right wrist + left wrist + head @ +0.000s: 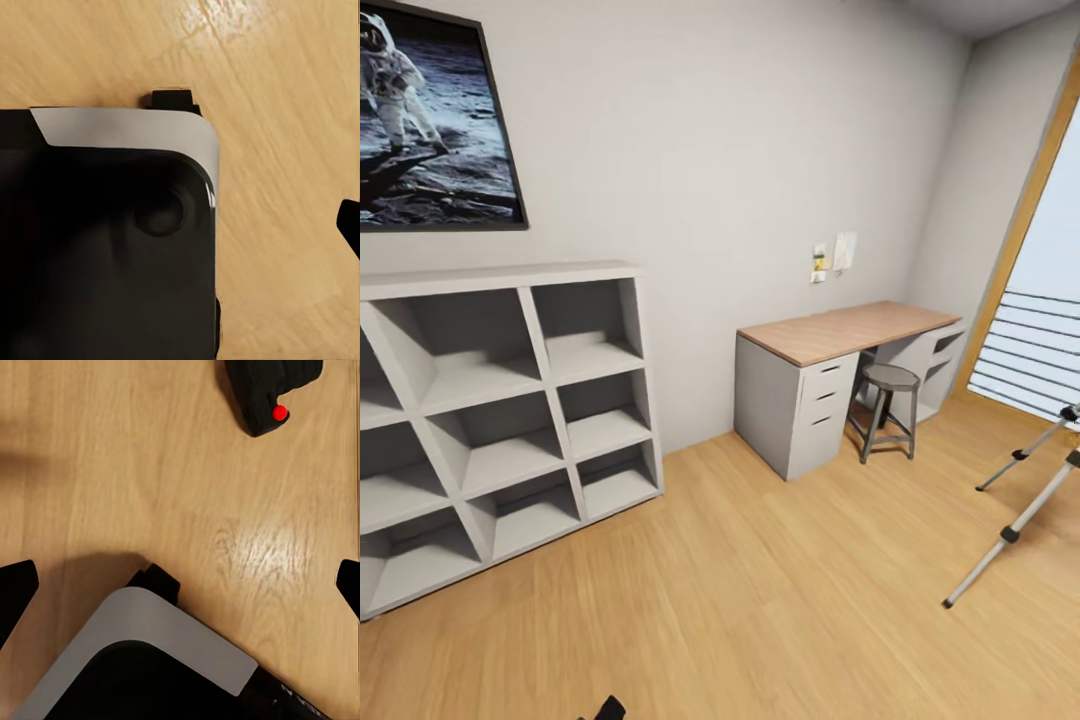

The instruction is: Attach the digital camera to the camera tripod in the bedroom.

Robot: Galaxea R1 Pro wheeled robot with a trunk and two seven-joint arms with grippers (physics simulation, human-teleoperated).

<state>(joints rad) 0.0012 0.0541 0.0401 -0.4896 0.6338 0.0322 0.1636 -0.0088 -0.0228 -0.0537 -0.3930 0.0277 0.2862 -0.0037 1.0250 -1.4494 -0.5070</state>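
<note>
A: Start closest in. What does the left wrist view give?

B: The left gripper (180,585) hangs over the wood plank floor (150,480). Its two dark fingertips (16,585) sit at opposite edges of the picture, well apart, so the jaws stand open with nothing between them. Beneath lies a corner of the robot's base (157,637), grey-rimmed and black inside.

A: And the digital camera?

B: The digital camera (266,390) lies on the floor beyond that corner, apart from the base and the fingertips, cut off by the picture's edge. Its small red button (280,412) shows clearly.

A: The right side?

B: In the right wrist view, one dark fingertip (349,225) shows at the edge over the same floor; the other is out of view, so whether the right jaws are open or closed cannot be told. The base's black top and grey rim take up much of that picture.

A: Farther out?

B: From the head view, a grey cubby shelf (500,420) stands against the wall at the left, under a framed astronaut picture (430,115). Farther along the wall is the wood-topped grey surface (840,335) with drawers, a round grey stool (888,405) just beside it.

A: The camera tripod?

B: At the right edge, near the window with railing bars (1030,350), two silver legs of the camera tripod (1010,530) reach the floor; its head is out of frame.
</note>
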